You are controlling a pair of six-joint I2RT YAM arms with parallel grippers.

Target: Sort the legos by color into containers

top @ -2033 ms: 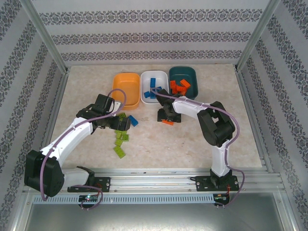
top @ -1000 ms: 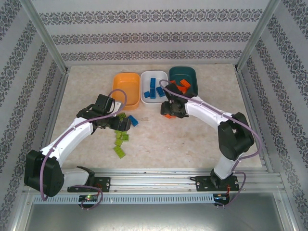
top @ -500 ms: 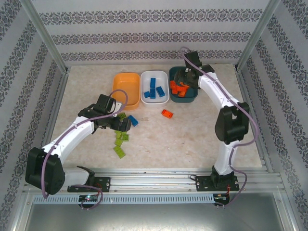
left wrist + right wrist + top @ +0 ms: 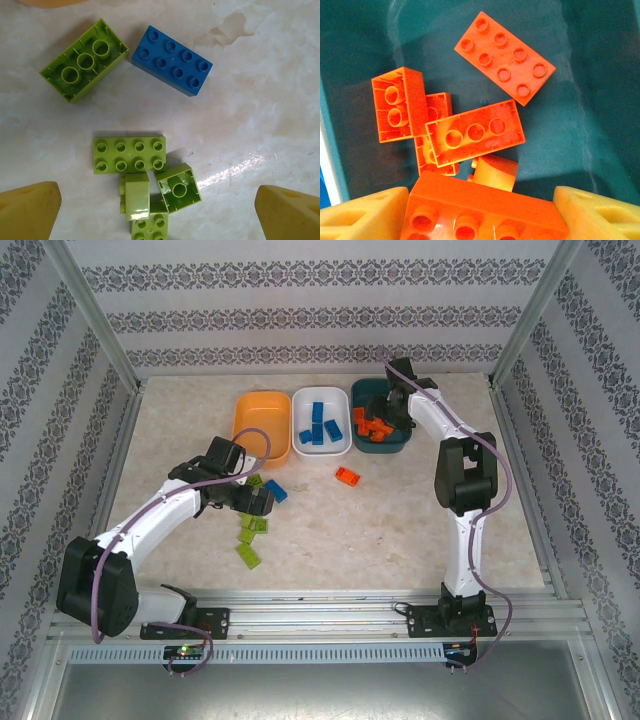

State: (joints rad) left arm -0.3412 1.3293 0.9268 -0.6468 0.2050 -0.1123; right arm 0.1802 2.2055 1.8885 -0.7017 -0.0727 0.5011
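Upper right in the top view, the right gripper (image 4: 378, 418) hangs over the dark teal tub (image 4: 368, 392), with a stray orange brick (image 4: 347, 476) mid-frame. Left wrist view: the left gripper (image 4: 160, 212) gapes wide above lime green bricks (image 4: 129, 154) and a blue brick (image 4: 172, 60). Right wrist view: an orange lego (image 4: 480, 210) sits between the fingers (image 4: 360, 217), and it is unclear whether it is clamped or released.

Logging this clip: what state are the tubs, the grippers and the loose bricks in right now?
Orange tub: looks empty.
White tub: holds blue bricks.
Teal tub: holds orange bricks.
Left gripper: open, empty, above green bricks on the table.
Right gripper: above the teal tub, an orange brick between its fingers; grip unclear.
Loose blue brick: on the table, studs up.
Loose orange brick: on the table.
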